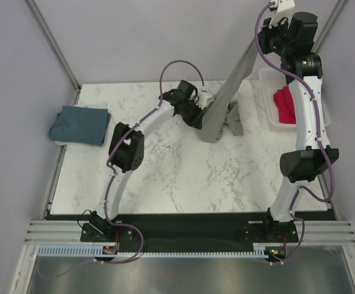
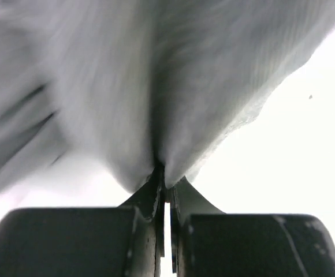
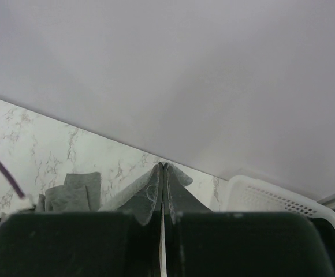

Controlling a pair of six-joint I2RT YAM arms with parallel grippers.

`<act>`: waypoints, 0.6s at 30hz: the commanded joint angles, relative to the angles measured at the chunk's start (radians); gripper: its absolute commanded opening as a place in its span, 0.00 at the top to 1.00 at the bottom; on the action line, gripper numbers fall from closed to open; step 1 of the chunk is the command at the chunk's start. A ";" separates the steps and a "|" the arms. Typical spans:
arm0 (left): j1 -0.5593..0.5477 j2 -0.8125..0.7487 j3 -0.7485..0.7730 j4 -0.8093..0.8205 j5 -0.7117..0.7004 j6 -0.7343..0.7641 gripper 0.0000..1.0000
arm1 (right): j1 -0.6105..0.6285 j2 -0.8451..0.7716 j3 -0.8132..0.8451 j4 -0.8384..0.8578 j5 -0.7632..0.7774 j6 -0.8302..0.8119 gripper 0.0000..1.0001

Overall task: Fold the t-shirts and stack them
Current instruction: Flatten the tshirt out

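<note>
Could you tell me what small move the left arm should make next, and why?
Probably draw the left claw sideways, away from the right claw, to spread the grey t-shirt: both are shut on it, and it hangs bunched in a narrow strip.

grey t-shirt (image 1: 235,73): I see it hanging taut, lower end on the tabletop (image 1: 183,177);
teal t-shirt (image 1: 79,125): folded, left edge;
magenta t-shirt (image 1: 284,104): crumpled in basket (image 1: 265,92)
</note>
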 commanded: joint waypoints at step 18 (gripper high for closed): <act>0.179 -0.856 0.035 0.015 -0.130 0.281 0.96 | -0.006 -0.453 -0.208 0.274 0.035 0.119 1.00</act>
